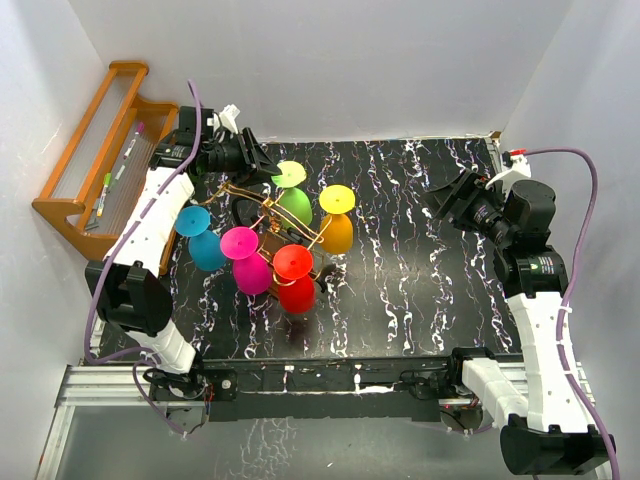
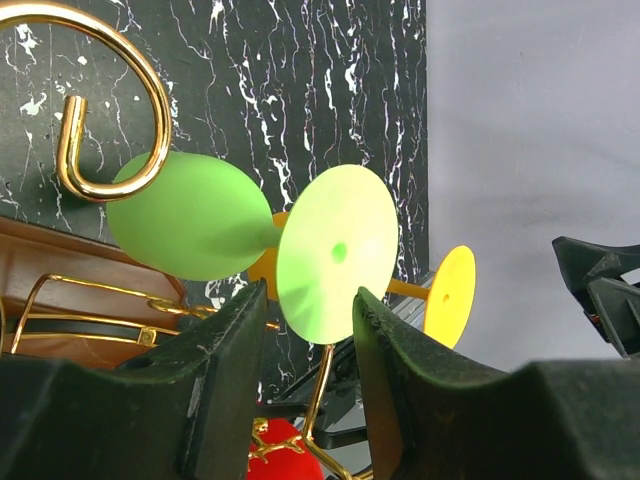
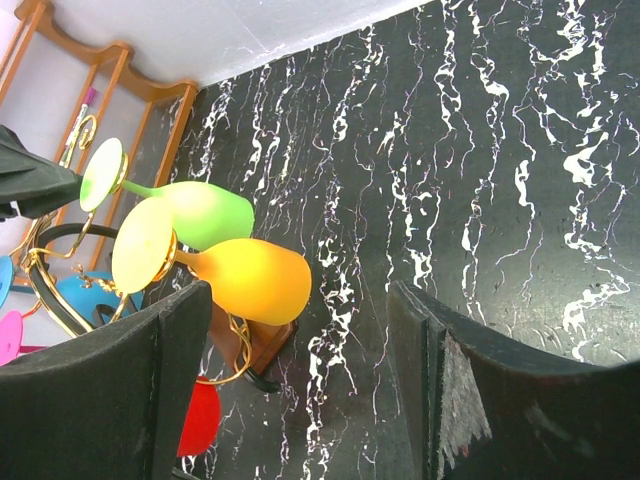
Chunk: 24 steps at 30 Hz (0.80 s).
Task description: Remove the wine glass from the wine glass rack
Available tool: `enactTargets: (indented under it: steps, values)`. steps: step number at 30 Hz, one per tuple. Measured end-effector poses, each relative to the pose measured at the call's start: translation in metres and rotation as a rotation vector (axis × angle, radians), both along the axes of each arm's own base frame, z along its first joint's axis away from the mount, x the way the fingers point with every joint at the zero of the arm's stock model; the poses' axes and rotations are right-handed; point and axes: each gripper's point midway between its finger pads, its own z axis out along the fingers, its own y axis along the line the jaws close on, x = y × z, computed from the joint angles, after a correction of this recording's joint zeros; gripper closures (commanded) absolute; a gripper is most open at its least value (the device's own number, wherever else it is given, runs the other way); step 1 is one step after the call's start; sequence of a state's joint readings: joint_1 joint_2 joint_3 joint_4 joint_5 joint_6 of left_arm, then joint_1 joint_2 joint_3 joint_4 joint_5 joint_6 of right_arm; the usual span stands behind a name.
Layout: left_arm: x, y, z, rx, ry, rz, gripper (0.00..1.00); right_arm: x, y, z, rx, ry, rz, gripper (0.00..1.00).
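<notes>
The lime-green plastic wine glass (image 2: 195, 228) hangs on the far side of the curly golden-copper wire rack (image 2: 150, 90), its pale round foot (image 2: 338, 252) just ahead of the gap in the left claw (image 2: 308, 300), whose fingers (image 2: 220, 380) are spread and hold nothing; the right claw (image 3: 300, 295), likewise spread and empty, hovers well apart over the black white-veined counter (image 1: 420, 260). A pinch on only the foot's thin rim would likely slip, and a pull off the wire arm's line could snag the stem, drag the rack and dislodge the neighbouring orange glass (image 3: 250, 280).
</notes>
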<state>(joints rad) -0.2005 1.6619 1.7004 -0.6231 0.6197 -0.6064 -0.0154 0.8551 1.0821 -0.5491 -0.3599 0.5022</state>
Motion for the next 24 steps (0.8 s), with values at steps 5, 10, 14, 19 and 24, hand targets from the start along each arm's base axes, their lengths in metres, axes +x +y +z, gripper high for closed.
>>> enactTargets:
  steps: [5, 10, 14, 19, 24]
  values:
    - [-0.001, -0.002, -0.007, -0.011, 0.019, -0.001, 0.77, 0.0, 0.0, 0.0, -0.001, 0.0, -0.003, 0.27]
    - [0.0, -0.002, -0.007, -0.016, 0.023, 0.002, 0.86, 0.0, -0.001, -0.001, -0.002, 0.002, -0.007, 0.27]
    - [0.0, -0.001, -0.008, -0.012, 0.022, 0.005, 0.88, 0.001, -0.001, -0.008, -0.001, 0.017, -0.007, 0.27]
    - [0.003, 0.0, -0.007, -0.011, 0.025, 0.028, 0.96, 0.0, -0.001, -0.014, -0.001, 0.029, -0.006, 0.27]
    - [0.01, -0.002, 0.007, -0.055, -0.007, 0.065, 1.0, 0.0, -0.001, -0.013, -0.001, 0.027, -0.006, 0.27]
